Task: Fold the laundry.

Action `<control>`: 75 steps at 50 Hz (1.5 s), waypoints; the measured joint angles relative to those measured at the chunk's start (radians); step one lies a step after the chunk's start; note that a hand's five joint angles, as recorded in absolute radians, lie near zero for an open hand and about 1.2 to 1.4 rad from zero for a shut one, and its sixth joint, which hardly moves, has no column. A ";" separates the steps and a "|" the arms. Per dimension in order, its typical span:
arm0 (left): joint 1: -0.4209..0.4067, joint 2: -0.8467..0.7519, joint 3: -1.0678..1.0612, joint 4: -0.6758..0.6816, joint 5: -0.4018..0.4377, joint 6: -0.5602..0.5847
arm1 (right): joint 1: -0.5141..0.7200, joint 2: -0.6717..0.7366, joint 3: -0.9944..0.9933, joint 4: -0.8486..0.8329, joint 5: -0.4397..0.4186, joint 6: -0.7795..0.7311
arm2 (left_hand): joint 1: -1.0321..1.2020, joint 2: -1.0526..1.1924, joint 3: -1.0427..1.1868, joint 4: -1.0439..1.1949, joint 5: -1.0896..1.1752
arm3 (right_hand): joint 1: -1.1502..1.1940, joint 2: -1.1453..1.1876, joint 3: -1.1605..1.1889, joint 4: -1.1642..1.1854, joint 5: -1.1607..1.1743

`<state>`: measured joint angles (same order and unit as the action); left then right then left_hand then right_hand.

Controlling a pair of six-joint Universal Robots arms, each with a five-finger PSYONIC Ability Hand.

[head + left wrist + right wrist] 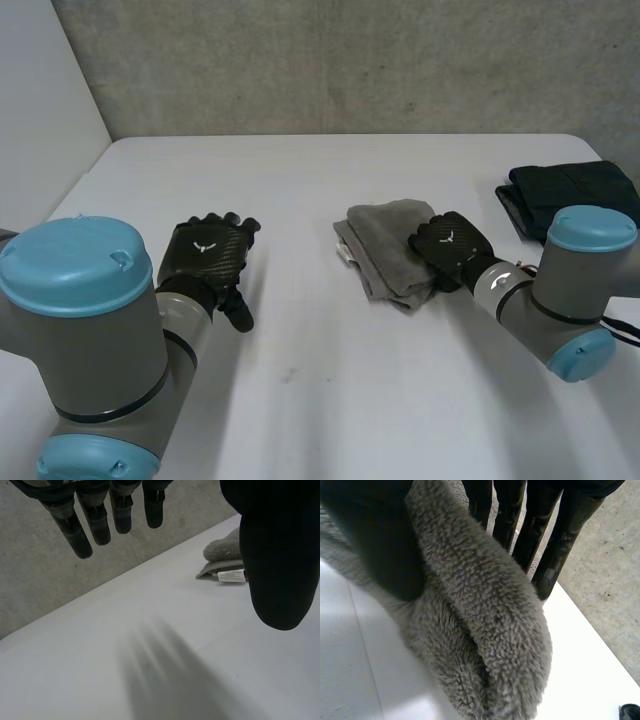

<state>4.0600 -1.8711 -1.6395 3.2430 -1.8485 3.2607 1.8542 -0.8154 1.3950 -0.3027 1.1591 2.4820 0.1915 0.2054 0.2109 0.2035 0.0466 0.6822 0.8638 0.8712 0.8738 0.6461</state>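
Observation:
A folded grey towel [385, 245] lies right of the table's middle, a white label [347, 257] at its near left edge. My right hand [450, 245] rests on the towel's right edge. In the right wrist view a raised fold of the towel [485, 630] sits pinched between the thumb [380, 540] and the straight fingers [560, 535]. My left hand [205, 250] hovers over bare table at the left, open, fingers [95, 520] straight and spread. Its wrist view shows the towel [222, 555] and its label [231, 576] beyond the thumb [280, 555].
A stack of dark folded clothing [570, 190] lies at the table's right edge, behind my right arm. The white table [350, 400] ends at a concrete wall behind and a white wall at the far left.

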 measured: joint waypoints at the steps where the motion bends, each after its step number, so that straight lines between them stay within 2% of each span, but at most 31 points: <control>1: 0.000 0.000 0.000 0.000 0.000 0.000 | 0.001 0.003 -0.004 0.000 0.000 0.000 | 0.000 0.000 0.000 0.000 0.000 | 0.052 0.082 0.080 0.073 0.070; 3: 0.000 0.000 0.000 0.000 0.000 0.000 | 0.003 0.007 -0.011 0.000 0.000 0.000 | 0.000 0.000 0.000 0.000 0.000 | 0.167 0.266 0.237 0.268 0.248; 6: 0.001 0.000 0.000 0.000 0.000 0.000 | 0.004 0.013 -0.022 0.000 0.000 0.000 | 0.000 0.000 0.000 0.000 0.000 | 0.182 0.286 0.264 0.309 0.275; 14: 0.005 0.000 0.000 0.000 0.000 0.000 | 0.005 0.029 -0.069 -0.001 -0.002 -0.017 | 0.000 0.000 0.000 0.000 0.000 | 0.202 0.294 0.270 0.310 0.275; 26: 0.008 -0.001 0.000 0.000 0.000 0.000 | -0.007 0.099 -0.240 0.003 -0.004 -0.216 | 0.000 0.000 0.000 0.000 0.000 | 0.216 0.294 0.271 0.310 0.275; 34: 0.009 -0.006 0.000 0.001 0.000 0.000 | -0.023 0.140 -0.313 0.006 -0.003 -0.280 | 0.000 0.000 0.000 0.000 0.000 | 0.216 0.294 0.270 0.314 0.275; 49: 0.014 -0.016 0.002 0.001 0.000 -0.001 | -0.140 0.241 -0.493 0.027 0.001 -0.347 | 0.000 0.000 0.000 0.000 0.000 | 0.216 0.294 0.270 0.314 0.275; 58: 0.014 -0.021 0.005 0.001 0.000 0.000 | -0.189 0.199 -0.564 0.025 0.036 -0.301 | 0.000 0.000 0.000 0.000 0.000 | 0.216 0.294 0.271 0.314 0.275; 65: 0.014 -0.026 0.006 0.001 0.000 0.000 | -0.260 0.139 -0.587 -0.010 0.048 -0.117 | 0.000 0.000 0.000 0.000 0.000 | 0.216 0.294 0.271 0.314 0.275; 70: 0.014 -0.027 0.006 0.001 0.000 0.000 | -0.329 0.145 -0.588 -0.015 0.041 -0.037 | 0.000 0.000 0.000 0.000 0.000 | 0.216 0.294 0.271 0.314 0.274; 75: 0.013 -0.029 0.005 0.001 0.000 0.000 | -0.411 0.188 -0.577 0.014 0.023 -0.030 | 0.000 0.000 0.000 0.000 0.000 | 0.216 0.305 0.285 0.314 0.274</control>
<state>4.0732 -1.9003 -1.6346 3.2441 -1.8485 3.2606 1.4432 -0.6273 0.8177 -0.2887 1.1825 2.4522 0.1915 0.2054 0.2109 0.2036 0.0466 0.8983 1.1691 1.1567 1.1877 0.9206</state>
